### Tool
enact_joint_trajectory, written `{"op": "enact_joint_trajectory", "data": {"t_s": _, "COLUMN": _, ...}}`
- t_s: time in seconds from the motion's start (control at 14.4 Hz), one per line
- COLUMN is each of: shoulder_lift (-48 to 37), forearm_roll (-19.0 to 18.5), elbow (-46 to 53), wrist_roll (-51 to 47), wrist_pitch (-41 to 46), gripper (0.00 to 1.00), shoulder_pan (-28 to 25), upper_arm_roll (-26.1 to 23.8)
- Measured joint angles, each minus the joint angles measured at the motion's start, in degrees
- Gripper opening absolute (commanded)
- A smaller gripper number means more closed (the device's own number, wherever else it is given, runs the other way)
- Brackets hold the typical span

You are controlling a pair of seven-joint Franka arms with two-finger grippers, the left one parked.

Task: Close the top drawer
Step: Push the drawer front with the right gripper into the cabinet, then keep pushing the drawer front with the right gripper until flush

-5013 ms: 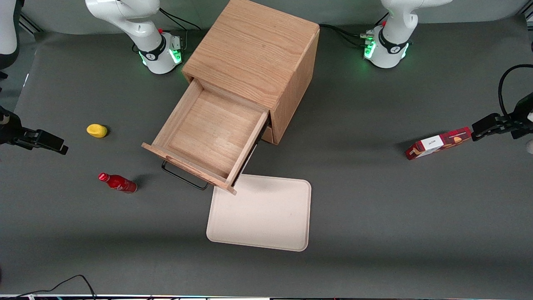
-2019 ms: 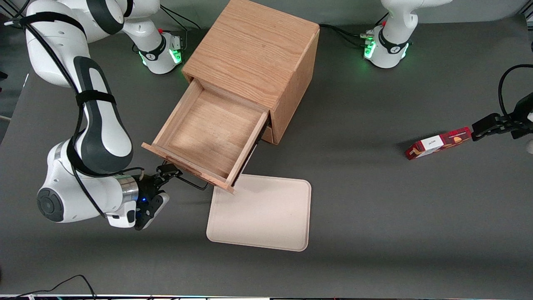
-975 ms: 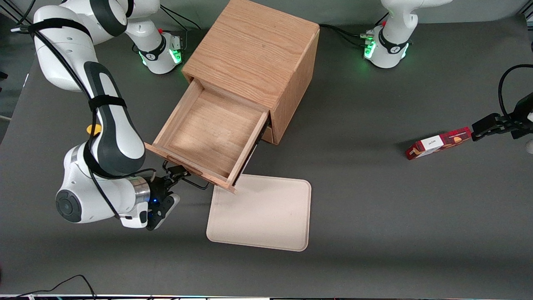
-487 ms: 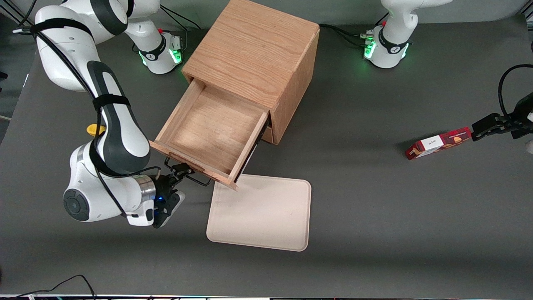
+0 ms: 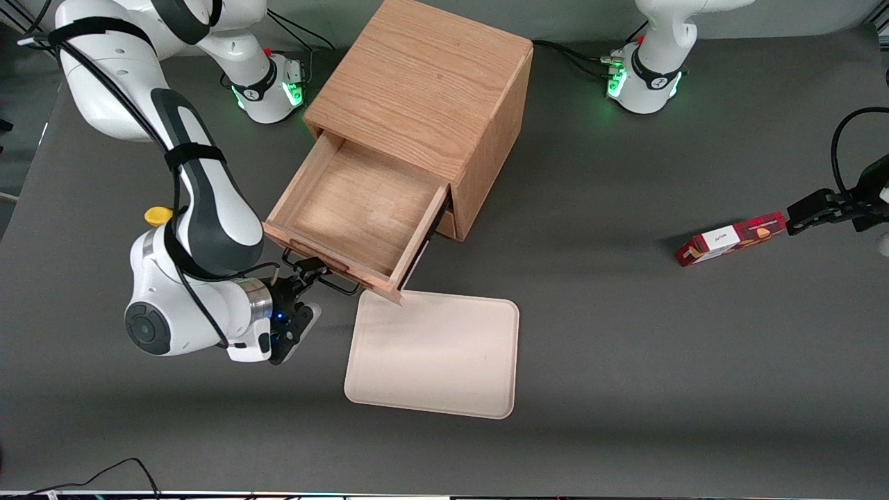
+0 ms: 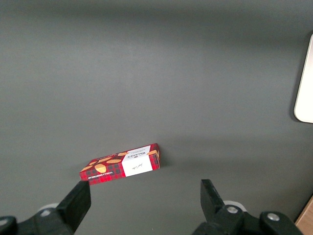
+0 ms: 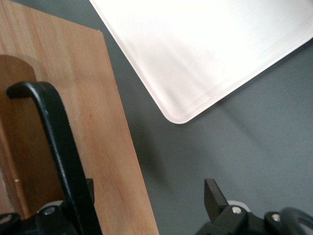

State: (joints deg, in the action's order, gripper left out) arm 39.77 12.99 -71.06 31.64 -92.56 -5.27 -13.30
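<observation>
The top drawer (image 5: 354, 208) of the wooden cabinet (image 5: 424, 83) stands partly open and is empty inside. Its thin black wire handle (image 5: 342, 284) is on the front panel, which faces the front camera. My right gripper (image 5: 305, 271) is open and sits against the drawer's front panel, by the handle's end nearer the working arm. In the right wrist view the front panel (image 7: 83, 107) and the handle (image 7: 51, 127) lie by the left finger of the gripper (image 7: 149, 193). The jaws are wide apart and hold nothing.
A beige tray (image 5: 444, 361) lies flat on the table just in front of the drawer, and shows in the right wrist view (image 7: 195, 44). A yellow object (image 5: 156, 215) lies beside my forearm. A red box (image 5: 729, 239) lies toward the parked arm's end (image 6: 122, 165).
My arm came in from the working arm's end and reached the drawer front. Over the last second the gripper moved toward the cabinet and the drawer slid partly in.
</observation>
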Motion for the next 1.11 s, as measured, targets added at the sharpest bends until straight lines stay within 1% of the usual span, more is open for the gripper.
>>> {"op": "enact_joint_trajectory", "data": {"t_s": 0.21, "shoulder_lift": -2.4, "forearm_roll": 0.0, "elbow": -4.4, "wrist_roll": -0.9, "wrist_pitch": -2.1, "gripper": 1.00, "shoulder_pan": 0.0, "upper_arm_roll": -1.4}}
{"op": "enact_joint_trajectory", "data": {"t_s": 0.7, "shoulder_lift": -7.2, "forearm_roll": -0.2, "elbow": -11.7, "wrist_roll": -3.2, "wrist_pitch": -3.0, "gripper": 1.00, "shoulder_pan": -0.1, "upper_arm_roll": -4.2}}
{"op": "enact_joint_trajectory", "data": {"t_s": 0.91, "shoulder_lift": -9.3, "forearm_roll": -0.3, "elbow": -14.9, "wrist_roll": -5.6, "wrist_pitch": -3.5, "gripper": 1.00, "shoulder_pan": -0.1, "upper_arm_roll": -6.0}}
{"op": "enact_joint_trajectory", "data": {"t_s": 1.11, "shoulder_lift": -12.0, "forearm_roll": -0.3, "elbow": -19.5, "wrist_roll": -6.9, "wrist_pitch": -6.2, "gripper": 1.00, "shoulder_pan": -0.1, "upper_arm_roll": -7.5}}
